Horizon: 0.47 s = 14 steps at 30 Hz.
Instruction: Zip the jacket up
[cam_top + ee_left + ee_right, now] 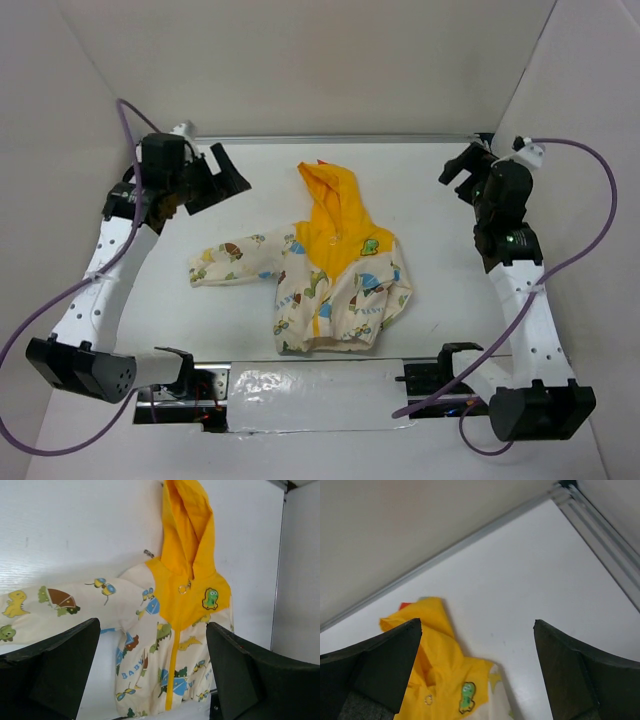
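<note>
The jacket (335, 275) lies flat in the middle of the white table, front side up, its yellow-orange hood (332, 195) pointing to the far wall and one sleeve (235, 260) stretched to the left. Its yellow zipper strip (174, 665) runs from the hem up to the yellow yoke, where a small metal ring (183, 589) sits at the base of the hood. My left gripper (225, 172) hangs open at the far left, well away from the jacket, with nothing in it. At the far right my right gripper (458, 165) is open and holds nothing too.
A metal rail (340, 138) runs along the table's far edge, with white walls on three sides. A shiny taped strip (310, 385) lies along the near edge between the arm bases. Purple cables (590, 230) loop beside both arms.
</note>
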### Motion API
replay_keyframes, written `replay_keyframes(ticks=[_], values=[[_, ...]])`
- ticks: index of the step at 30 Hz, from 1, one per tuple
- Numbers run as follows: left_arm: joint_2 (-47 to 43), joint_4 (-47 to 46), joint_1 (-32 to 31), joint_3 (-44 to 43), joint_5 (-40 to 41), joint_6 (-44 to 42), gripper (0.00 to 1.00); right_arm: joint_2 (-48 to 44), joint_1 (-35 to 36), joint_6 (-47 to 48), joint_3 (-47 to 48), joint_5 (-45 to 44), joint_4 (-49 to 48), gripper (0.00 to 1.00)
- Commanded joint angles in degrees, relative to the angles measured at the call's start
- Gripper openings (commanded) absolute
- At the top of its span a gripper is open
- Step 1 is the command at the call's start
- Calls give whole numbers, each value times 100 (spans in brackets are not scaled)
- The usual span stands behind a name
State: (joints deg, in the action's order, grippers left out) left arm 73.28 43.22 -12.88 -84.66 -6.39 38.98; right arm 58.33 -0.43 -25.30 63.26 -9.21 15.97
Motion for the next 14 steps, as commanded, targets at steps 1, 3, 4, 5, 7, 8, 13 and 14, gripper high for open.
replay_keyframes(ticks=[1, 3, 4, 5, 7, 8, 13, 14], values=[[-269, 170, 556, 115, -255, -162, 99, -365, -80, -186, -253, -852, 677, 100], [-462, 152, 769, 274, -406, -163, 99, -436, -80, -273, -245, -1020, 916, 100], [-515, 117, 927, 414, -537, -163, 99, -540, -80, -256, -271, -986, 1048, 100], [-577, 116, 980, 485, -582, -145, 99, -585, -80, -230, -306, -951, 1049, 100], [-744, 72, 990, 626, -722, -110, 99, -821, -72, -239, -411, -872, 1066, 100], [-797, 55, 998, 748, -758, -93, 99, -910, -72, -265, -446, -854, 1058, 100], [-1210, -209, 1007, 1144, -908, -216, 99, -1402, -80, -327, -561, -924, 1110, 100], [-1280, -244, 1016, 1171, -899, -207, 99, -1455, -72, -327, -570, -907, 1102, 100]])
